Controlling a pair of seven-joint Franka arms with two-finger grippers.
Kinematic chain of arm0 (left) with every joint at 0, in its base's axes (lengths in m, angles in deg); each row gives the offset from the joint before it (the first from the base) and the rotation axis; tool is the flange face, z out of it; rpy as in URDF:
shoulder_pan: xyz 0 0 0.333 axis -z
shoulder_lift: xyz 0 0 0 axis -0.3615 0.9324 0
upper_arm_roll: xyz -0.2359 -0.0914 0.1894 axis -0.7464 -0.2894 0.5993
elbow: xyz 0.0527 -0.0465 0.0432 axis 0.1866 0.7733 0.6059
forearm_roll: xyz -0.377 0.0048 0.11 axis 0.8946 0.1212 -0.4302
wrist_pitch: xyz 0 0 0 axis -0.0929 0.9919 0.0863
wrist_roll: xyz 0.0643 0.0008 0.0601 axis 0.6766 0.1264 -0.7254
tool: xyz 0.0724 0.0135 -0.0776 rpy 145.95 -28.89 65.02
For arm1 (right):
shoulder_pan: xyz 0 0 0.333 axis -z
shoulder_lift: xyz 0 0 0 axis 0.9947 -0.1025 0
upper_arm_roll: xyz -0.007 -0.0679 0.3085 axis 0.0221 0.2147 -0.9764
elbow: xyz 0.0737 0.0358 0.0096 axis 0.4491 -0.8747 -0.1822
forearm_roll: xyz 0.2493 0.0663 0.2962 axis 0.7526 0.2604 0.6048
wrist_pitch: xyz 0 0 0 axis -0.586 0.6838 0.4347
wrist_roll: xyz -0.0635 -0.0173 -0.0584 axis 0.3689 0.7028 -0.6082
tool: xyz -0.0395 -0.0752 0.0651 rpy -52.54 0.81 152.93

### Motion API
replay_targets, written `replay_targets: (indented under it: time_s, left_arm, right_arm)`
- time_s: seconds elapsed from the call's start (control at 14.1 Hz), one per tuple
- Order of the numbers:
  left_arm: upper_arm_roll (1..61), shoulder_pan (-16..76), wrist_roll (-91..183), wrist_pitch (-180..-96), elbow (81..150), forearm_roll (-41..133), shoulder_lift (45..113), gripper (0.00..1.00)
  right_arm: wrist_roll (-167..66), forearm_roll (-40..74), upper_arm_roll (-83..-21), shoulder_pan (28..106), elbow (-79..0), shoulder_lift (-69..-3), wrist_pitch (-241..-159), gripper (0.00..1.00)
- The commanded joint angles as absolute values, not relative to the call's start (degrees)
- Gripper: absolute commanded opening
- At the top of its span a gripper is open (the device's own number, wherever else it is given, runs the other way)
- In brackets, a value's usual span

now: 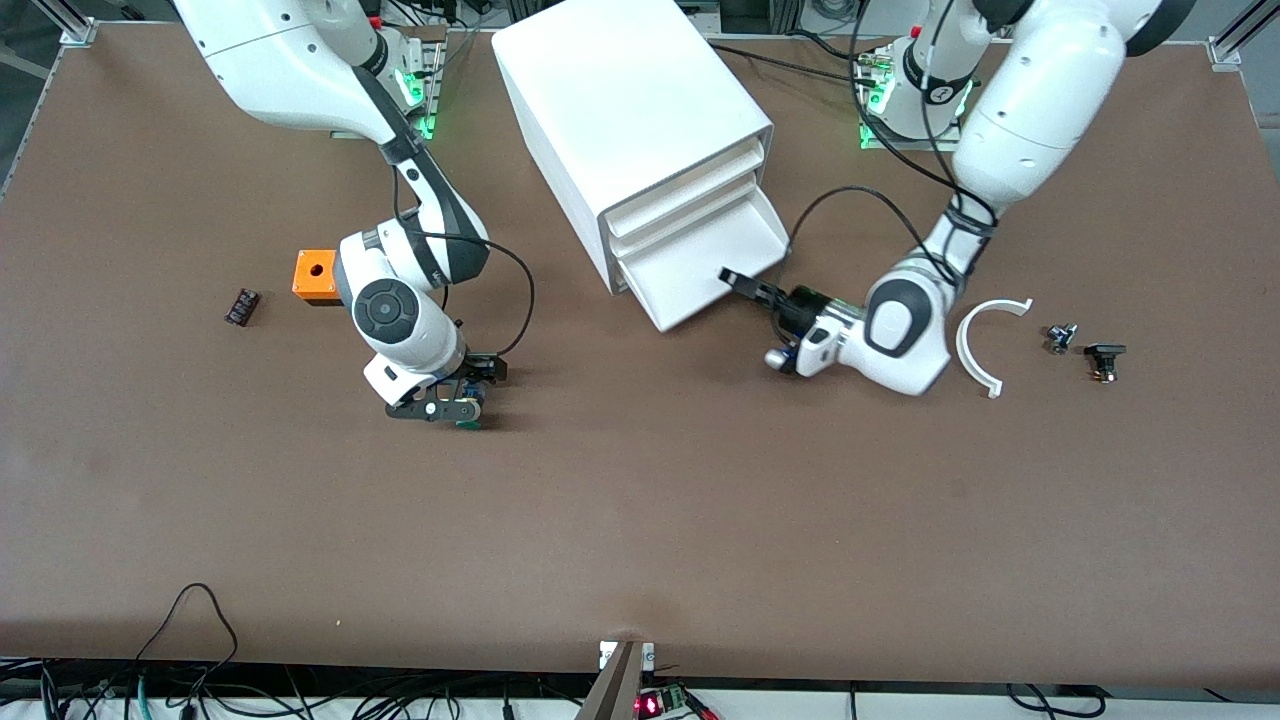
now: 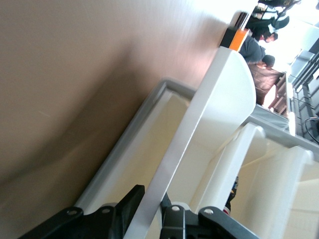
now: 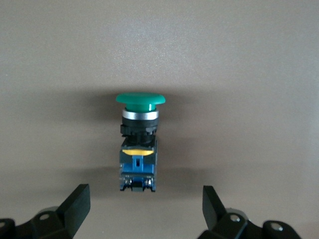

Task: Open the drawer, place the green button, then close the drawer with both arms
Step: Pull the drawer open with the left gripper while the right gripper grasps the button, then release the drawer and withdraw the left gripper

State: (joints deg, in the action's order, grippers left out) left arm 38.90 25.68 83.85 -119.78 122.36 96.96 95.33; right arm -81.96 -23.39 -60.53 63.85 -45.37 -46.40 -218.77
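The cabinet (image 1: 630,120) stands at mid-table, its bottom drawer (image 1: 700,265) pulled partly out. My left gripper (image 1: 737,283) is at the drawer's sloped front wall. In the left wrist view the left gripper (image 2: 154,205) has one finger on each side of that wall (image 2: 209,119) and is shut on it. The button (image 3: 138,149), with its green cap, yellow ring and blue body, lies on its side on the bare table. My right gripper (image 3: 144,204) is open, just above the table by the button's blue end. In the front view the right gripper (image 1: 462,412) hides most of the button (image 1: 468,424).
An orange cube (image 1: 315,276) and a small dark ribbed block (image 1: 242,306) lie toward the right arm's end. A white arc (image 1: 985,340) and tiny black parts (image 1: 1062,338) (image 1: 1105,358) lie toward the left arm's end. The two upper drawers (image 1: 690,185) are shut.
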Motion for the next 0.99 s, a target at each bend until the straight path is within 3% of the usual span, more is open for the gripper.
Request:
replay_targets:
  time_s: [0.0, 0.07, 0.28, 0.49, 0.64, 0.92]
  left_arm:
    - [39.2, 22.3, 81.4, -119.3, 119.7, 93.1, 95.0, 0.37]
    - [39.1, 21.2, 81.8, -119.2, 119.6, 92.9, 94.8, 0.97]
    - [39.7, 19.6, 79.8, -116.2, 115.0, 91.9, 94.8, 1.00]
    - [40.3, 18.6, 62.8, -109.5, 102.8, 78.3, 93.8, 1.00]
    - [40.3, 17.7, 58.5, -106.4, 99.3, 70.5, 89.7, 1.00]
    - [40.2, 17.5, 58.5, -103.9, 99.8, 51.6, 77.2, 1.00]
  right_arm:
    - [-82.8, -24.2, -60.8, 64.1, -45.2, -47.6, -220.6, 1.00]
    - [-82.8, -24.2, -60.7, 64.1, -45.2, -47.7, -221.2, 1.00]
    - [-82.7, -24.2, -60.7, 64.2, -45.0, -48.2, -221.6, 0.99]
    - [-82.2, -24.3, -60.7, 64.7, -44.9, -48.7, -221.9, 0.94]
    - [-82.4, -24.3, -60.8, 64.7, -44.9, -49.0, -222.0, 0.80]
    - [-82.2, -24.4, -60.8, 64.7, -44.6, -49.6, -222.0, 0.43]
